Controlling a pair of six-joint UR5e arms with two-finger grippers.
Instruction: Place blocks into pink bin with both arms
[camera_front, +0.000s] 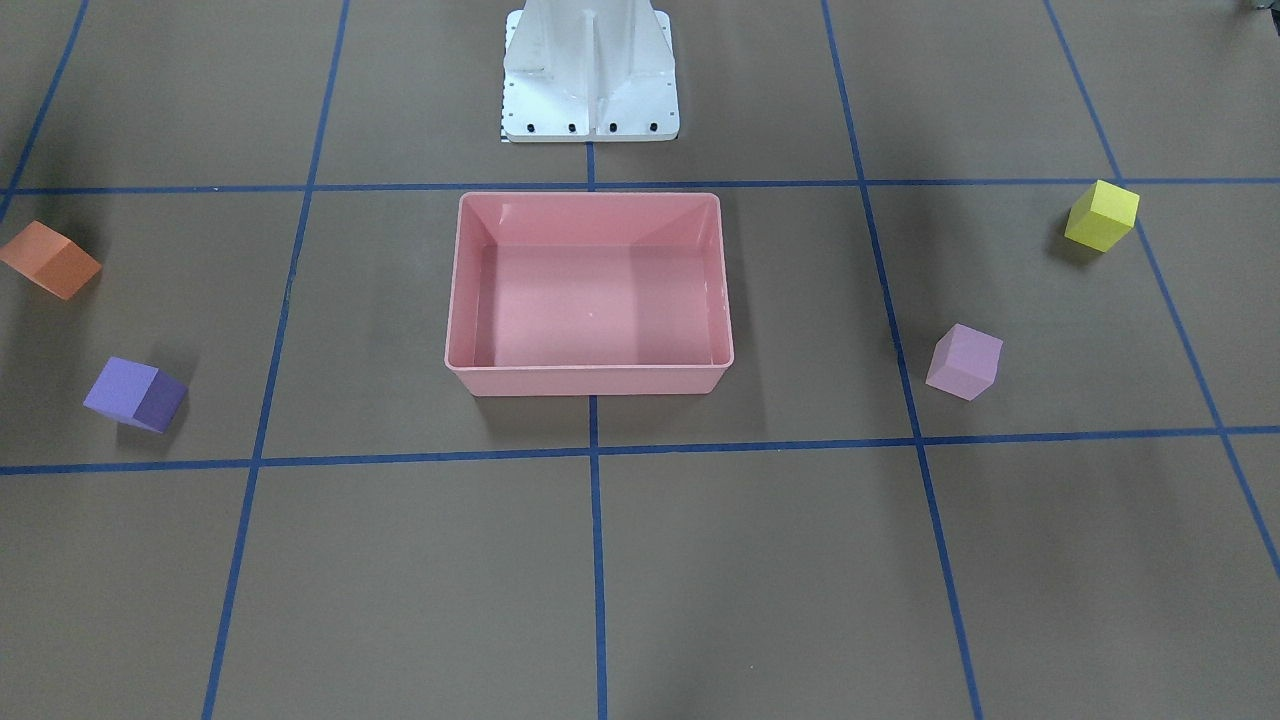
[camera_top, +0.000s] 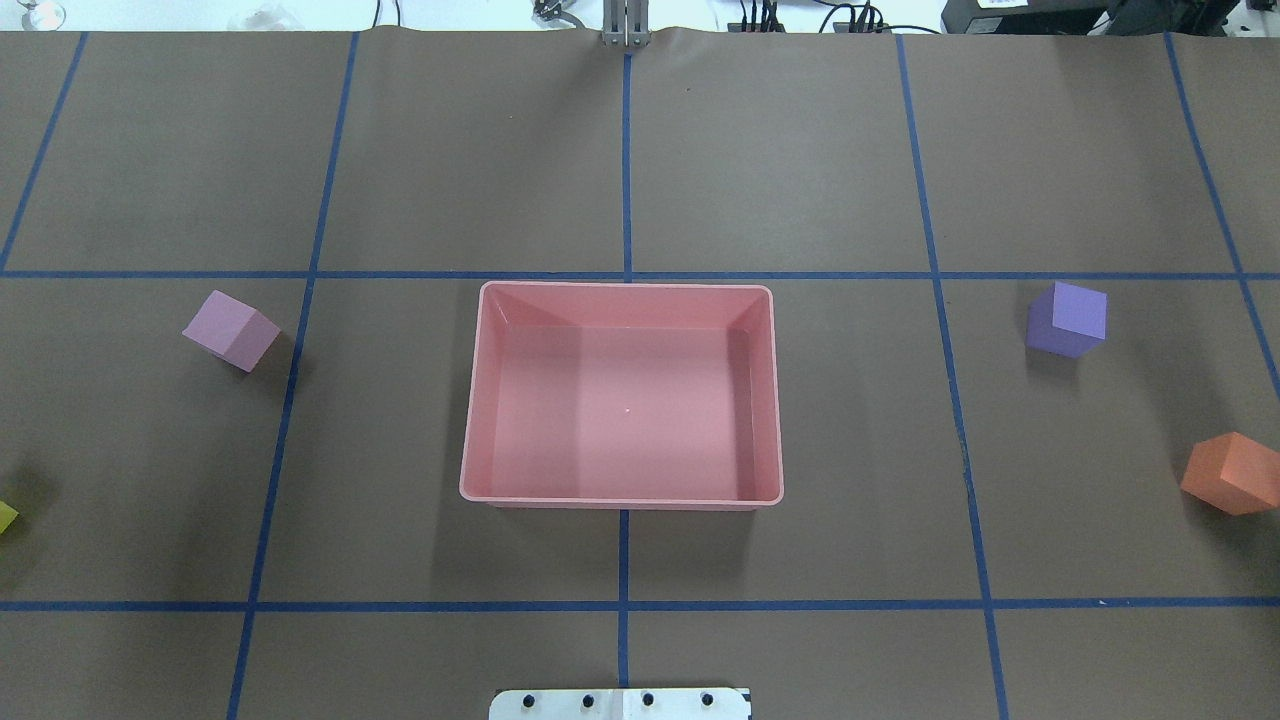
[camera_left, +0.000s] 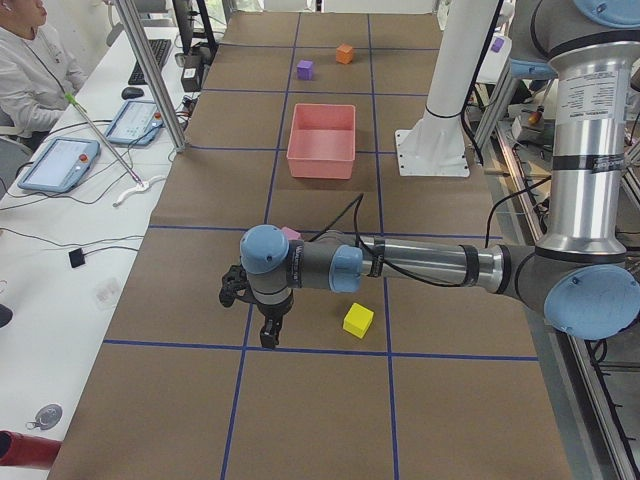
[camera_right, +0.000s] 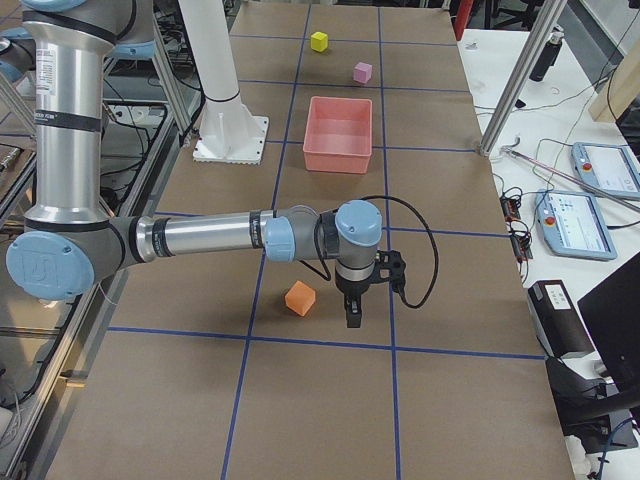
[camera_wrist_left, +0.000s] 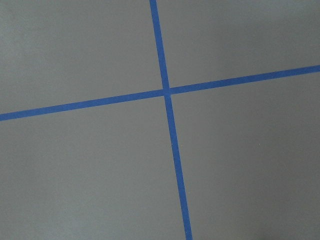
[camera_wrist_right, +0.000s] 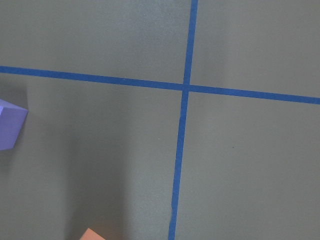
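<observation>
The pink bin sits mid-table with nothing in it. On the overhead view's left lie the pale pink-lilac block and, cut by the edge, the yellow block. The purple block and orange block lie on its right. My left gripper appears only in the exterior left view, pointing down beside the yellow block; whether it is open, I cannot tell. My right gripper appears only in the exterior right view, next to the orange block; its state I cannot tell.
The white pedestal base stands just behind the bin. Blue tape lines grid the brown table cover. A seated person and tablets are at a side desk beyond the table's far edge.
</observation>
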